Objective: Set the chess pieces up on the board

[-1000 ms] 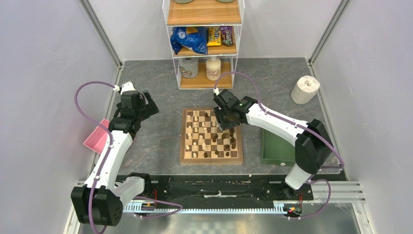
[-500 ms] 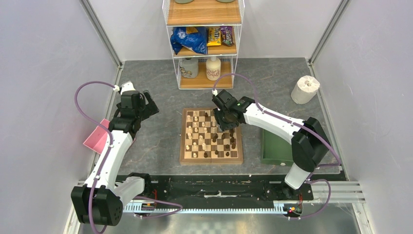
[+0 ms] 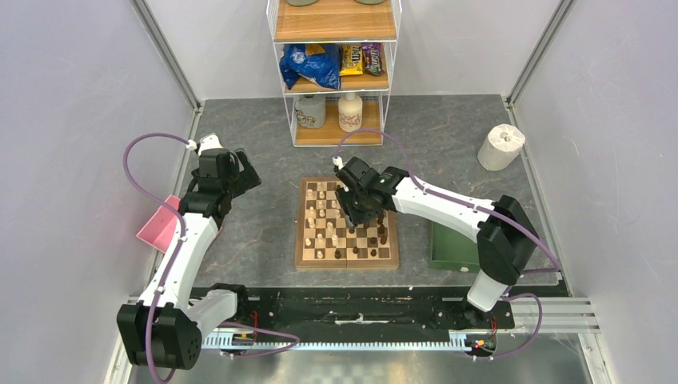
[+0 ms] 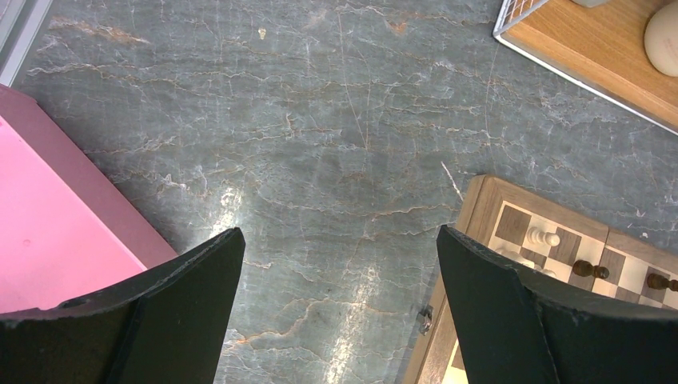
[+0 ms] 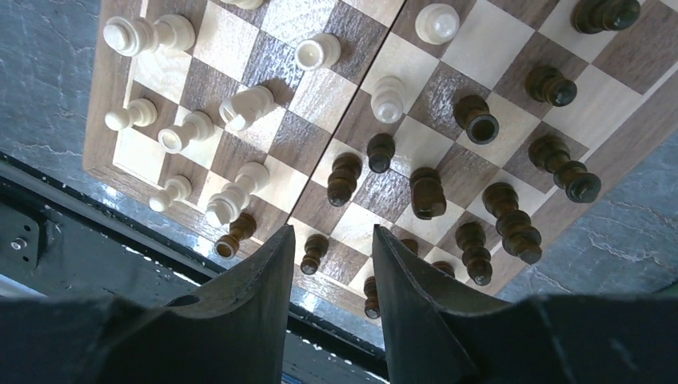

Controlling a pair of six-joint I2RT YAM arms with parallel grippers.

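The chessboard (image 3: 347,262) lies in the middle of the table. Pale chess pieces (image 3: 320,232) stand on its left half and dark pieces (image 3: 382,236) on its right half. My right gripper (image 3: 356,210) hovers over the board's far middle, its jaws a narrow gap apart and empty. In the right wrist view my gripper (image 5: 333,232) is above the board (image 5: 96,104), with pale pieces (image 5: 240,108) and dark pieces (image 5: 428,192) below; all stand upright. My left gripper (image 3: 244,172) is wide open and empty over bare table left of the board; in the left wrist view it (image 4: 340,240) is beside the board's corner (image 4: 480,200).
A pink tray (image 3: 157,224) sits at the left edge and shows in the left wrist view (image 4: 48,232). A green tray (image 3: 448,244) lies right of the board. A wire shelf rack (image 3: 336,72) with snacks and bottles stands behind it. A paper roll (image 3: 501,146) stands at the back right.
My right gripper has moved left and a little nearer over the board, from its far right part toward its middle. The left arm has not moved.
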